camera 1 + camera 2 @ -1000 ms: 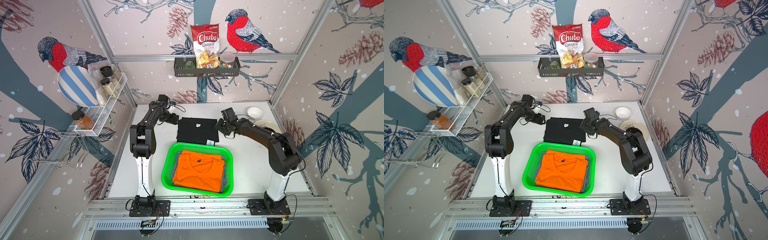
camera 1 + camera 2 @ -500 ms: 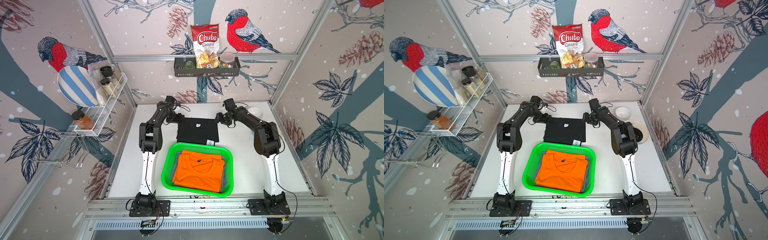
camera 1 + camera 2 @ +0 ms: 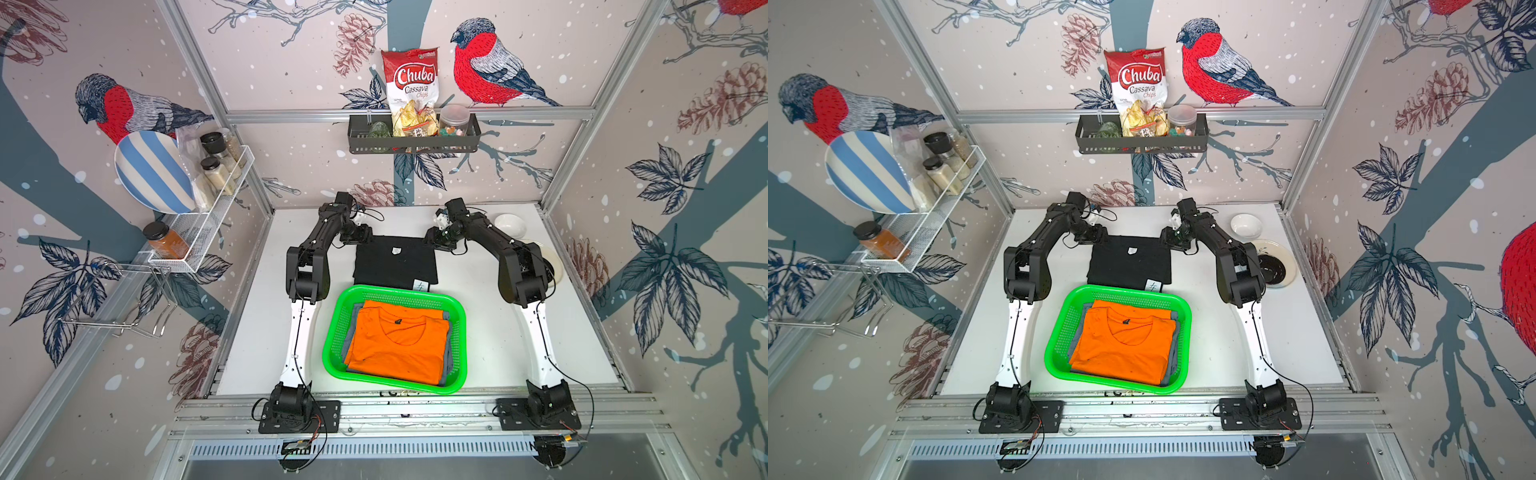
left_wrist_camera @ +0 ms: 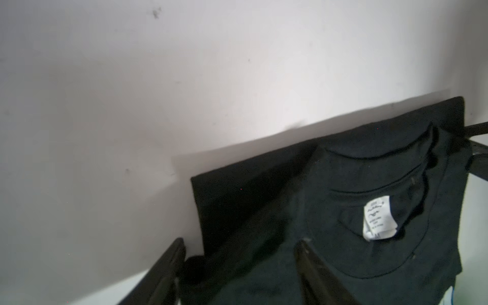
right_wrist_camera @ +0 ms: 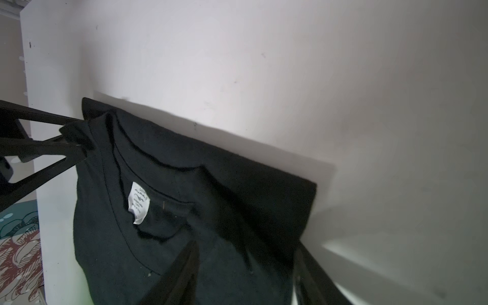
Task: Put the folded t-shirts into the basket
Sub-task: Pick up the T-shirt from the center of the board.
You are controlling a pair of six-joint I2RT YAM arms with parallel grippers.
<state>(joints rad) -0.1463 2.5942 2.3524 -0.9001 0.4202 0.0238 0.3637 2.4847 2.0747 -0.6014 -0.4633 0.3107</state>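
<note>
The black t-shirt (image 3: 395, 266) with a white tag lies on the table just behind the green basket (image 3: 332, 336). In the basket, the orange t-shirt (image 3: 399, 340) rests on the grey-blue one (image 3: 351, 328). My left gripper (image 3: 360, 237) is closing around the black shirt's far left corner. In the left wrist view its fingers straddle bunched cloth around the gripper (image 4: 241, 241). My right gripper (image 3: 434, 241) is closing around the far right corner, and cloth fills the gap in the gripper (image 5: 247, 245). The far edge looks slightly raised, with a shadow beneath.
A white bowl (image 3: 510, 223) and a plate (image 3: 550, 266) sit at the back right, beside my right arm. A black shelf (image 3: 413, 143) with a chips bag hangs on the back wall. A white wire rack (image 3: 208, 216) with jars is mounted on the left wall.
Both arms came down to the shirt's far corners. The left jaws narrowed onto the cloth and the right jaws opened a little wider at the other corner.
</note>
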